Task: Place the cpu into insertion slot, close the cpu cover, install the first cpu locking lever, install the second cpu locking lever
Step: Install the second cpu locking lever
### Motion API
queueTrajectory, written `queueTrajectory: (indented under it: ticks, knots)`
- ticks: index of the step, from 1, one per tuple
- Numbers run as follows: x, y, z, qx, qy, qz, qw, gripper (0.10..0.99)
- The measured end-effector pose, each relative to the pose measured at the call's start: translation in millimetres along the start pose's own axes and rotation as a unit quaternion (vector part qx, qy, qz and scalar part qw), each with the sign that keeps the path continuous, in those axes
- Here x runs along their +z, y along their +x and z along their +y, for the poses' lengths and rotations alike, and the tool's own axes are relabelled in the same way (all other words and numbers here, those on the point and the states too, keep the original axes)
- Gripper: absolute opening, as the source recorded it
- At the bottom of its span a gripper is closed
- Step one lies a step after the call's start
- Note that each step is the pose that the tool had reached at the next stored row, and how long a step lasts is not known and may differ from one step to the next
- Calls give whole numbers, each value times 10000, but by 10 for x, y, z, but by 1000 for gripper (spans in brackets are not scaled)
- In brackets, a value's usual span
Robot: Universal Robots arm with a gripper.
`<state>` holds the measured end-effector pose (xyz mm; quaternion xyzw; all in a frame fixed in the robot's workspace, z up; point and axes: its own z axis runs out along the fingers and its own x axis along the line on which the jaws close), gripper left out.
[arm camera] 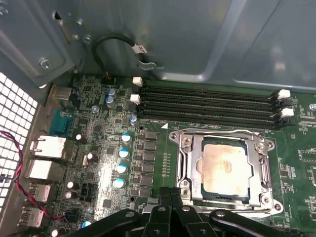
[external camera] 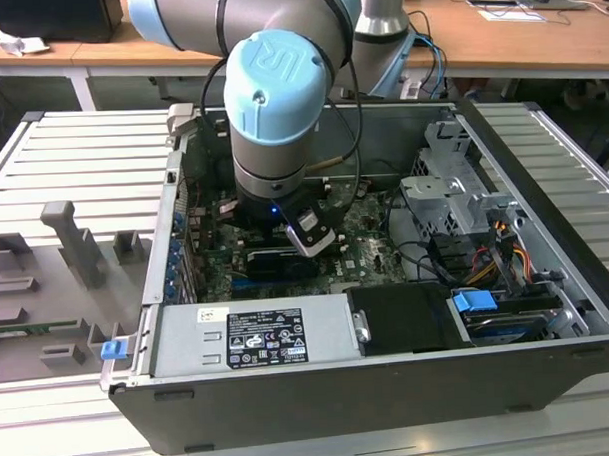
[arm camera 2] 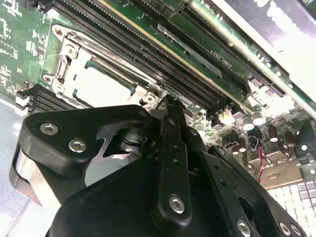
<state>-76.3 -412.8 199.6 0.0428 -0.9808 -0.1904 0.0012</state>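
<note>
The cpu (arm camera: 223,167) lies flat in the insertion slot (arm camera: 186,142), its pale beige face showing through the cut-out of the cpu cover (arm camera: 257,170). The silvery cover lies down over the chip. A thin wire lever (arm camera: 217,132) runs along the socket's edge on the memory side. My gripper (arm camera: 172,193) is shut with nothing seen between its black fingers, its tips just off the socket's edge. In the second wrist view the gripper (arm camera 2: 169,103) points at the socket's corner beside the cover (arm camera 2: 74,61) and the cpu (arm camera 2: 101,86). In the exterior view my arm (external camera: 275,99) reaches down into the case.
Long black memory slots (arm camera: 207,101) run beside the socket. Capacitors (arm camera: 120,169) and rear ports (arm camera: 49,148) stand on the green board. The open case (external camera: 545,240) holds a power supply (external camera: 253,335) and a drive cage (external camera: 449,198). A grey fixture tray (external camera: 66,266) lies at the exterior view's left.
</note>
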Motion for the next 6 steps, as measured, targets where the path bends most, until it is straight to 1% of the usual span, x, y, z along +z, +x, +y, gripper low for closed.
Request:
queueTrajectory:
  ticks: [6]
  knots:
    - [-90,-1,36,2,0,0,10000,106]
